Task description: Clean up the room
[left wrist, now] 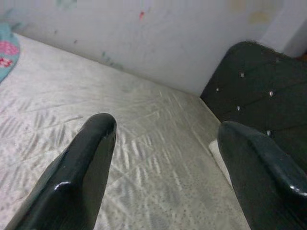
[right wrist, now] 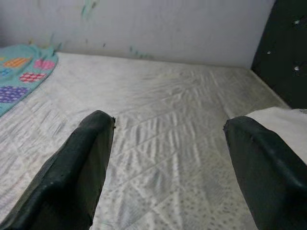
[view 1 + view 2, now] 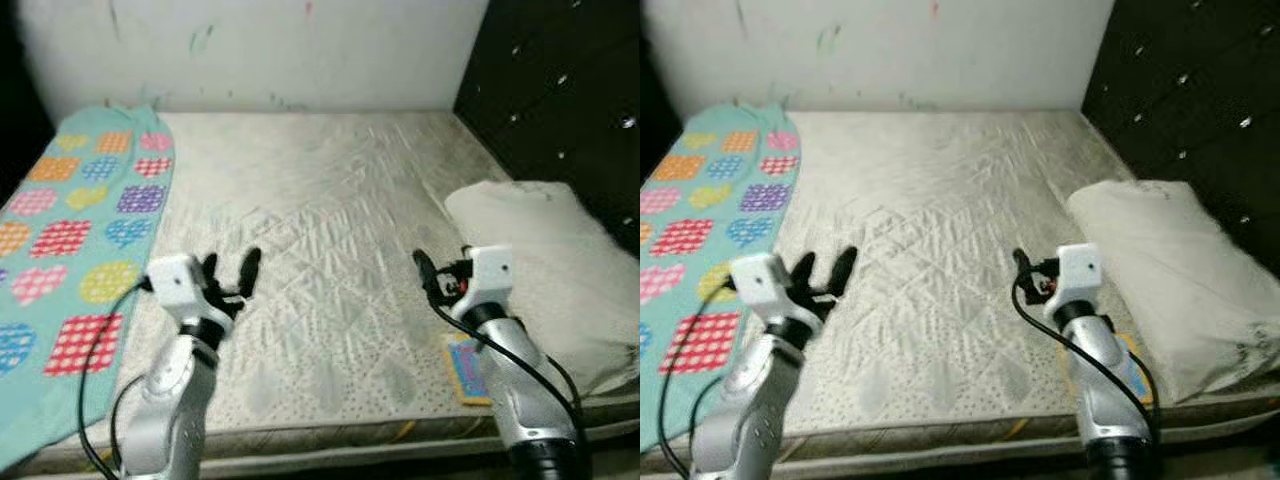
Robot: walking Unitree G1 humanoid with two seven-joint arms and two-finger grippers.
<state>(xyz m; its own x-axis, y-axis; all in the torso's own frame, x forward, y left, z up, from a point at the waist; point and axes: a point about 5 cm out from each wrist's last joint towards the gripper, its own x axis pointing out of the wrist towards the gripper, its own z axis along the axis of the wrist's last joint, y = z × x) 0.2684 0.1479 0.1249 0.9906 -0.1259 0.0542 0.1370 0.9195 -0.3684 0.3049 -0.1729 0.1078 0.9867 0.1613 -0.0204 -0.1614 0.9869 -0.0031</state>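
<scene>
So the robot is standing at the side of a bare mattress [image 3: 330, 220], and both arms are reaching out over its near edge, probably just getting into position. The left claw [image 3: 228, 268] is hovering above the mattress with its fingers spread and nothing between them. The right claw [image 3: 432, 275] is doing the same, spread wide and empty. A teal blanket [image 3: 80, 230] with coloured hearts and squares is lying along the mattress's left side, spread out nearly flat, so it likely needs little straightening. A white pillow [image 3: 545, 270] is sitting on the mattress's right side against the dark headboard [image 3: 560, 90]. A small colourful book [image 3: 467, 368] is lying on the mattress just under the right arm, looking like the nearest pickup.
</scene>
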